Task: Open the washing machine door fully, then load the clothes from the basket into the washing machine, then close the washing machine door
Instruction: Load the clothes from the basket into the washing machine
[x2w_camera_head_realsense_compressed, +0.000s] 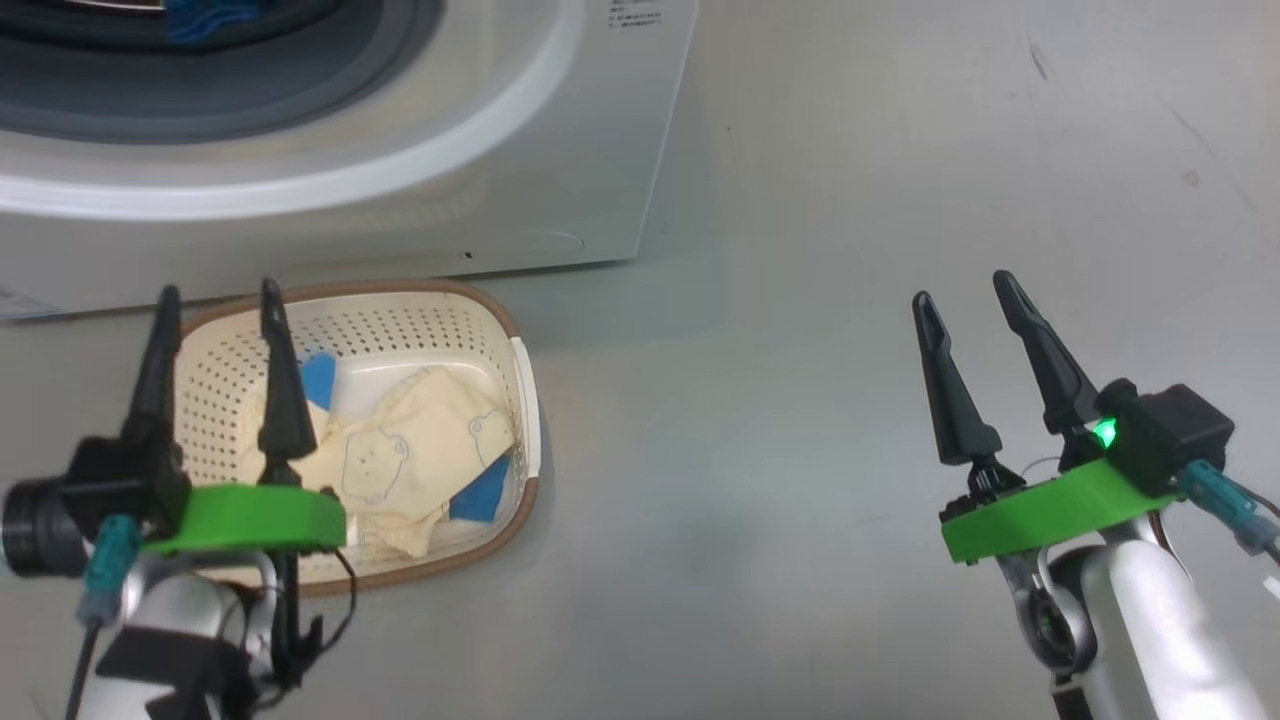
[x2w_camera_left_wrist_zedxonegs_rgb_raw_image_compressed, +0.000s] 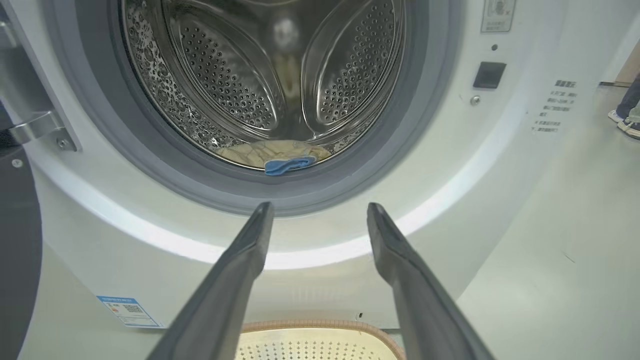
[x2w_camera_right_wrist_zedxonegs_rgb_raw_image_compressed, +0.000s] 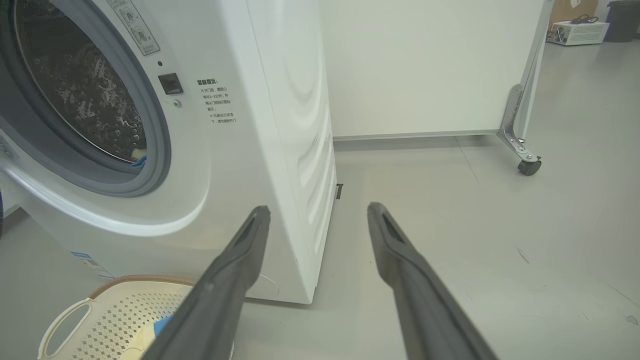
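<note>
The clothes (x2w_camera_head_realsense_compressed: 420, 440) lie heaped in the basket (x2w_camera_head_realsense_compressed: 505, 325), which sits on the floor (x2w_camera_head_realsense_compressed: 800, 420) at about eight o'clock in the head view. It is just in front of the washing machine (x2w_camera_head_realsense_compressed: 560, 150) at eleven o'clock. The left end effector (x2w_camera_head_realsense_compressed: 219, 290) hangs over the basket's left part, its two fingers spread wide and holding nothing. The right end effector (x2w_camera_head_realsense_compressed: 962, 288), at four o'clock, is spread just as wide over the floor, well apart from the basket and also holding nothing.

From the left wrist, the parted fingers point at the machine's open mouth. One cream garment (x2w_camera_left_wrist_zedxonegs_rgb_raw_image_compressed: 272, 151) with a blue patch rests at six o'clock in the steel drum (x2w_camera_left_wrist_zedxonegs_rgb_raw_image_compressed: 225, 75), just behind the grey gasket (x2w_camera_left_wrist_zedxonegs_rgb_raw_image_compressed: 150, 165). The washing machine door (x2w_camera_left_wrist_zedxonegs_rgb_raw_image_compressed: 15, 250) stands swung out at nine o'clock, below its metal hinge (x2w_camera_left_wrist_zedxonegs_rgb_raw_image_compressed: 35, 127). A blue sticker (x2w_camera_left_wrist_zedxonegs_rgb_raw_image_compressed: 127, 311) sits at seven o'clock, and someone's shoes (x2w_camera_left_wrist_zedxonegs_rgb_raw_image_compressed: 625, 122) show at three o'clock.

From the right wrist, the spread fingers frame the machine's front corner and the floor. The basket lies at seven o'clock. A white panel (x2w_camera_right_wrist_zedxonegs_rgb_raw_image_compressed: 425, 65) on a caster (x2w_camera_right_wrist_zedxonegs_rgb_raw_image_compressed: 527, 166) stands at one o'clock.
</note>
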